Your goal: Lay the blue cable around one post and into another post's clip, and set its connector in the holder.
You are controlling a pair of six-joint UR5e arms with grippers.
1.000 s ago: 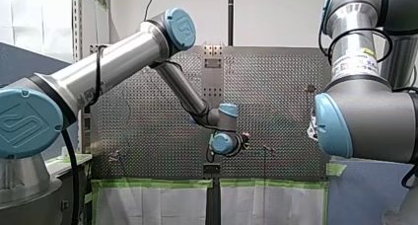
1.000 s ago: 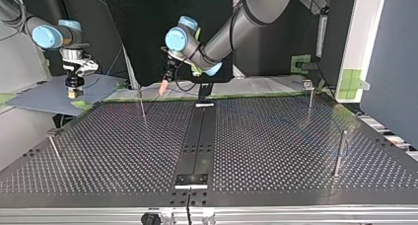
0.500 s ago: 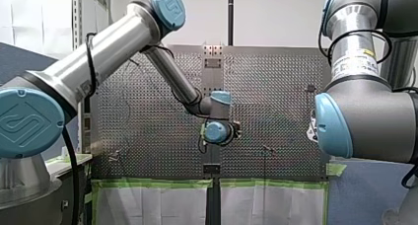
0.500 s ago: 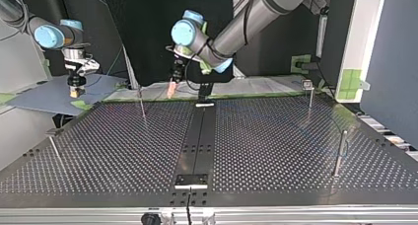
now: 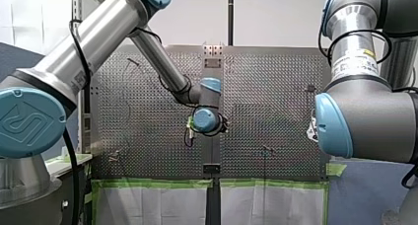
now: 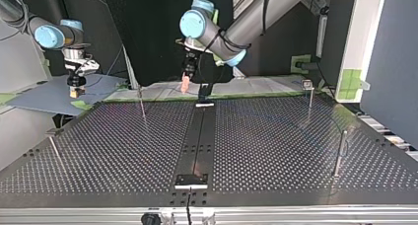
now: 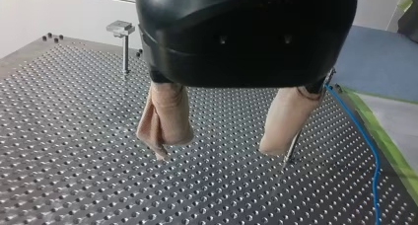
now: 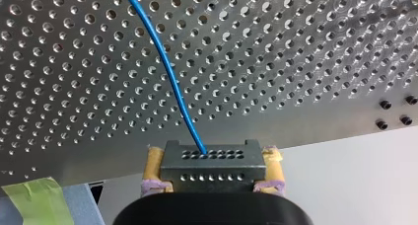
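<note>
In the right wrist view my right gripper (image 8: 213, 179) is shut on a dark, hole-studded connector block (image 8: 212, 158). The blue cable (image 8: 167, 72) runs from the block out over the perforated plate. In the top view this gripper (image 6: 74, 92) hangs off the table's far left corner. My left gripper (image 6: 186, 84) hovers over the table's far edge near the middle. In its wrist view it (image 7: 217, 148) is open, with nothing between the beige pads (image 7: 165, 119). The blue cable (image 7: 367, 141) lies beside it. A thin post (image 7: 292, 148) stands by one fingertip.
Slim posts stand on the plate at the top view's far left (image 6: 142, 102), near left (image 6: 54, 147), far right (image 6: 309, 94) and near right (image 6: 339, 153). A black strip (image 6: 197, 141) runs down the middle, with a small block (image 6: 192, 179) at its near end. Green tape edges the table.
My left arm has swung its gripper towards the top view's right along the far edge and raised it a little. My right arm has stayed put, still gripping the connector.
</note>
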